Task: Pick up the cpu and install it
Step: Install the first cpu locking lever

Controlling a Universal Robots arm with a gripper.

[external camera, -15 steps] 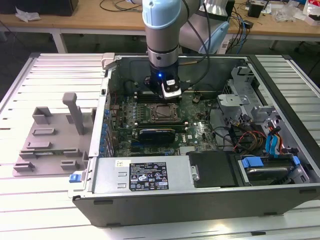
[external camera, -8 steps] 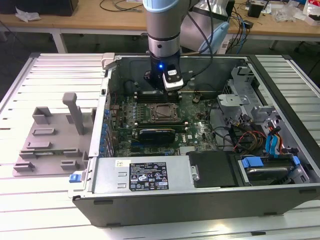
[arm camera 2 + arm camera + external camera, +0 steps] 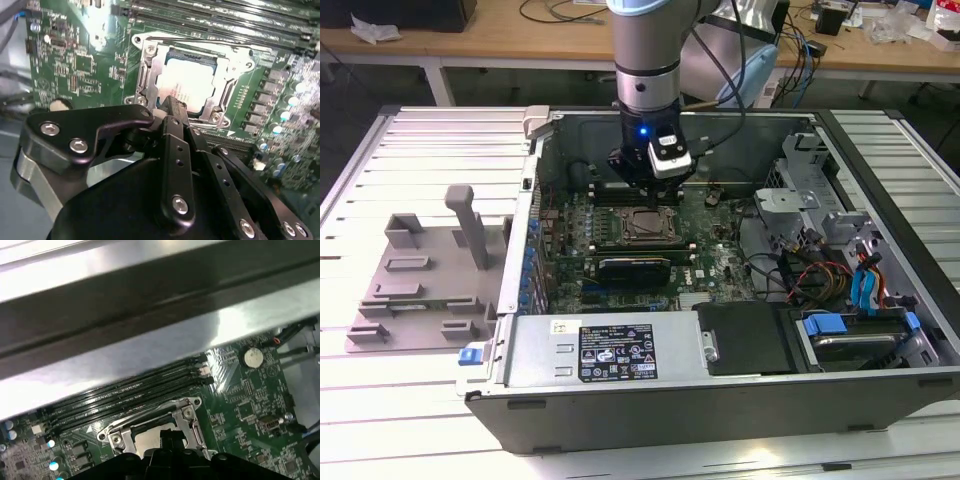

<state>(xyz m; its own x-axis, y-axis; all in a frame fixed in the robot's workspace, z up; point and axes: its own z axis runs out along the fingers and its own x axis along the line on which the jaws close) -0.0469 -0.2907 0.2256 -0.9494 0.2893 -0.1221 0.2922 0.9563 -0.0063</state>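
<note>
Grey fixture tray (image 3: 420,285) beside open computer case (image 3: 720,390)

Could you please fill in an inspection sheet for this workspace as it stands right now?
Surface: slatted metal table carrying an open computer case.
Job's things: cpu lies inside the socket frame on the green motherboard.
Clutter: grey fixture tray on the exterior view's left of the case.
Grippers: gripper just above the cpu's edge; contact cannot be told.
Cables: black cable along the arm; coloured wiring and blue connectors in the case.
Surroundings: wooden benches behind, with cables on them.
</note>
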